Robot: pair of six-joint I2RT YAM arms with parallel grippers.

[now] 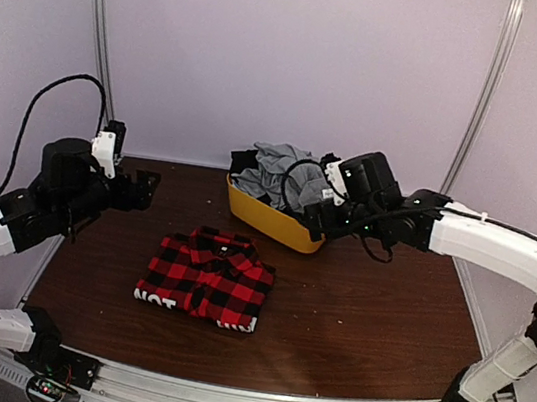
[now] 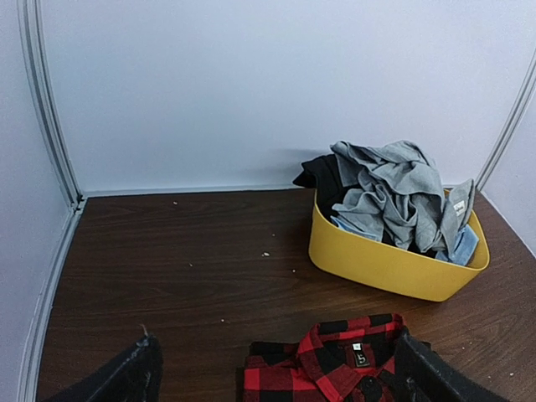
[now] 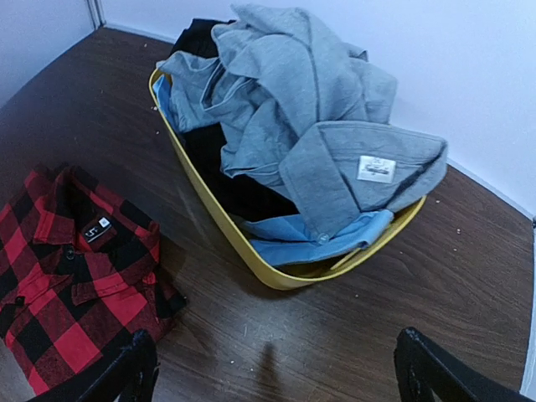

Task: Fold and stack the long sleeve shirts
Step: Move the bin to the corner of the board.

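I am looking down from the top view at a dark wooden counter. The plaid shirt is lying folded flat a little left of the frame's centre. Its collar is pointing toward the top of the frame, and white lettering is running along its lower edge. Above and to the right of it, near the centre of the frame, a yellow bin is sitting on the counter, apart from the plaid shirt. The grey shirt is lying crumpled in the bin, heaped above the rim. A black garment and a light blue garment are lying under it.

The left end effector is hovering at the left of the top view, jaws standing wide apart and holding nothing. In its wrist view the plaid collar is showing between the fingers at the bottom edge. The right end effector is hanging close to the bin's right end, jaws likewise wide and empty.
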